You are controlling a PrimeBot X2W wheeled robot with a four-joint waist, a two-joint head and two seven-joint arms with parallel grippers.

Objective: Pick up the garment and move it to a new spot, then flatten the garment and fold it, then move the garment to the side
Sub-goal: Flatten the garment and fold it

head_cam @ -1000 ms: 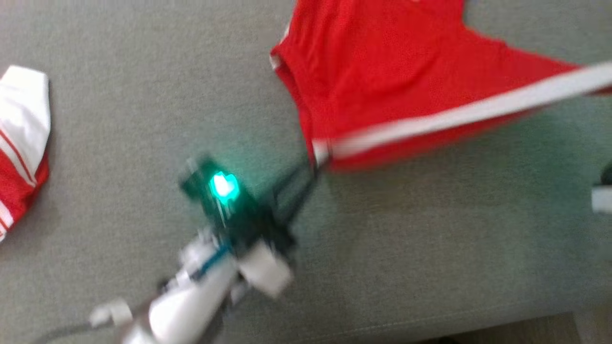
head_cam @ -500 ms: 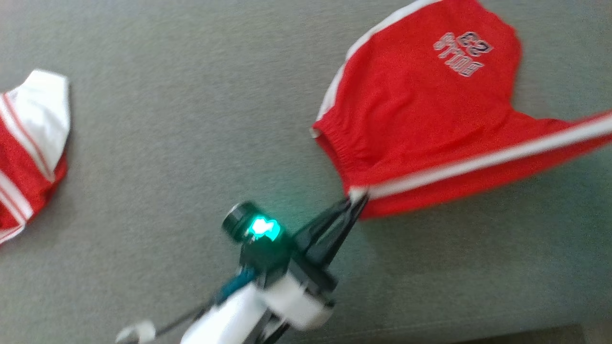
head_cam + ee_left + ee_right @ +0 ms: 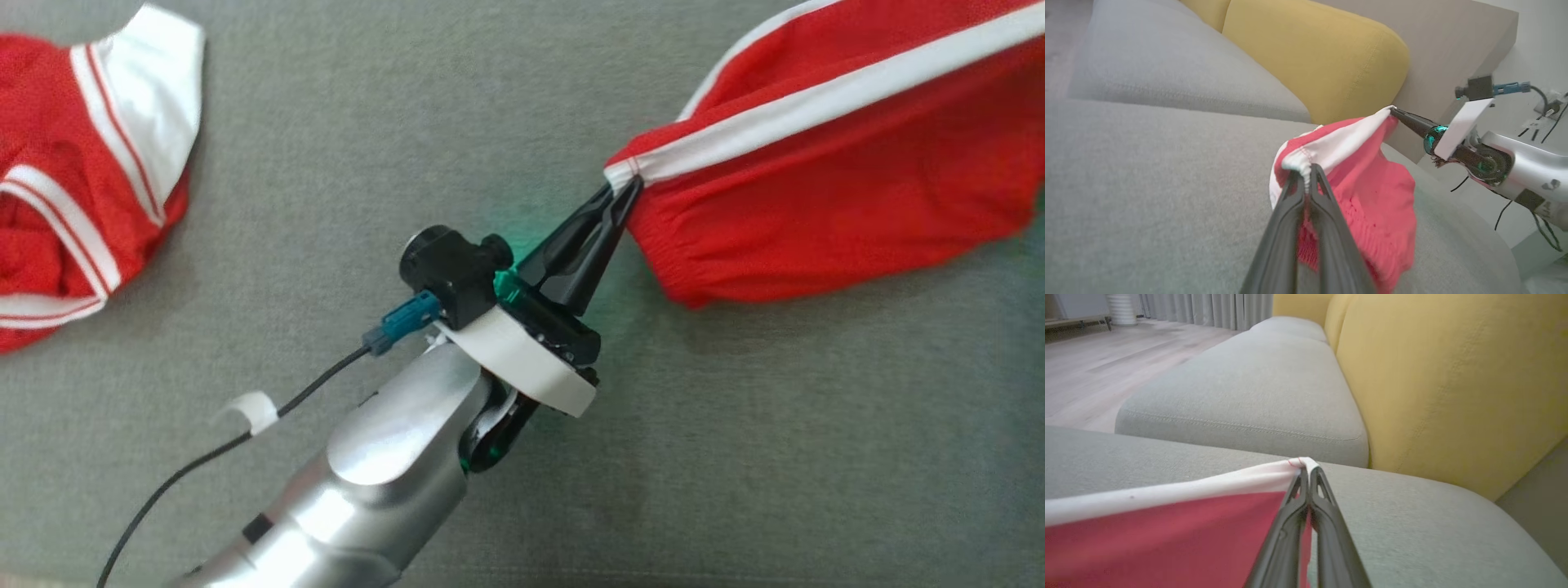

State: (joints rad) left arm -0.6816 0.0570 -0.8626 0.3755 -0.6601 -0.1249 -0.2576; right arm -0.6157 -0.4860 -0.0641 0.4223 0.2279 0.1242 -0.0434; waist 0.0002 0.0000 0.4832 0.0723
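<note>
The garment (image 3: 816,188) is a pair of red shorts with a white side stripe, stretched above the grey sofa seat (image 3: 392,106). My left gripper (image 3: 622,186) is shut on its gathered waistband corner, and the shorts run from there off the head view's upper right. In the left wrist view the same gripper (image 3: 1306,170) pinches the elastic edge of the garment (image 3: 1372,196). My right gripper (image 3: 1392,109) is shut on the other end of the white stripe. The right wrist view shows that gripper (image 3: 1306,469) clamped on the garment (image 3: 1167,531) at its stripe corner.
A second red and white garment (image 3: 82,163) lies crumpled at the seat's far left. Yellow back cushions (image 3: 1310,53) line the sofa behind the seat. A wooden floor (image 3: 1086,367) lies beyond the sofa's front edge. A dark cable (image 3: 204,457) trails from my left arm.
The head camera has shifted. The shorts have swung over as my right gripper came down, and their printed side no longer shows. Both grips are unchanged.
</note>
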